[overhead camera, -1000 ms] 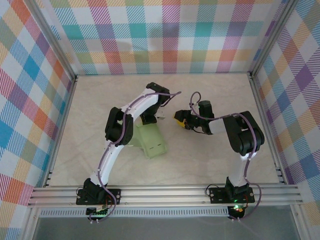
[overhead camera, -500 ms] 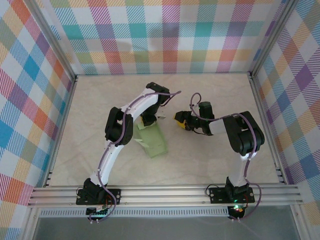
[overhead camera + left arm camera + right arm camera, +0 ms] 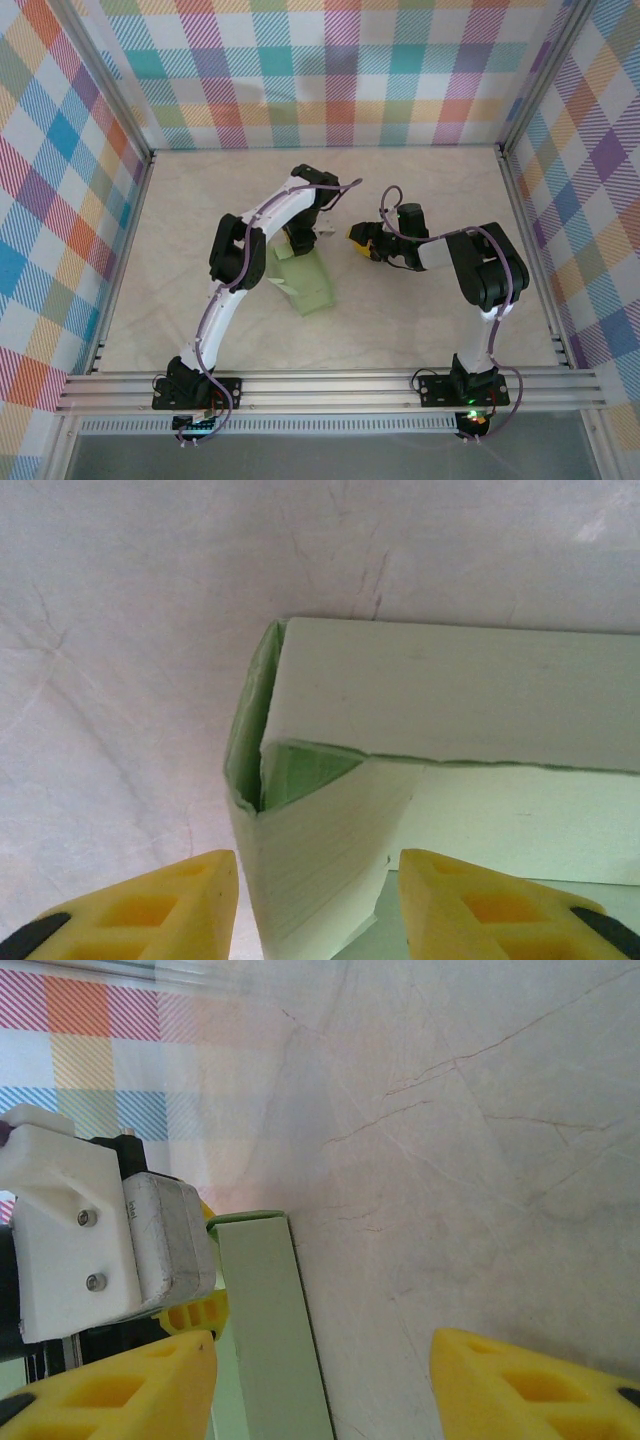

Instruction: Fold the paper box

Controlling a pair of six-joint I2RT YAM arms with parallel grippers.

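Noted checked walls [image 3: 60, 200] left of the paper box [image 3: 310, 287] and behind it. Found the box lying flat on the pale marbled tabletop [image 3: 420, 320], about midway across, its long side slanted a little.

Saw the left arm [image 3: 232, 262] standing left of the box, bent over the box's far left corner and angled down to its far end. Through the left wrist camera, caught the left jaws parted, one yellow tip on each side of the box's nearest corner. Spotted a sliver of gap between the card and the right-hand tip. Could not tell whether the left-hand tip touched the card. Made out no clamp on anything there. Looked into the box's open end from that view: pale green card, one flap turned inward, top panel flat and plain.

Right of the box's far end, near it but apart, saw the right jaws pointed toward the box at the tip of the right arm [image 3: 488, 272]. Through the right wrist camera, found those jaws standing wide apart with part of the box and bare tabletop showing between them and nothing held. Saw the box's narrow end just beside the left-hand tip. Saw the white and grey wrist housing [image 3: 100, 1250] of the left arm touching or nearly touching that end.
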